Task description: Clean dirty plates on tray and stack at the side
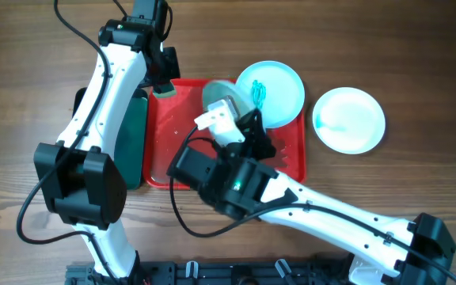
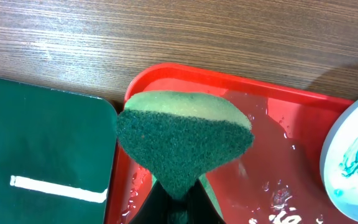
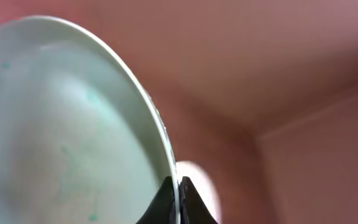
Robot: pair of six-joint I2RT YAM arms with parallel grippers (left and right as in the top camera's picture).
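Here, 1 plate point(image 3: 67, 124) cropped, tray point(image 3: 260, 62) blurred

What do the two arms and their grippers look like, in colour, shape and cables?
Both the left arm and the right arm have white, rounded links with black joint housings. Thin black cables run beside each. A small green light glows on the right arm's joint. The left gripper and right gripper have dark, narrow fingers.
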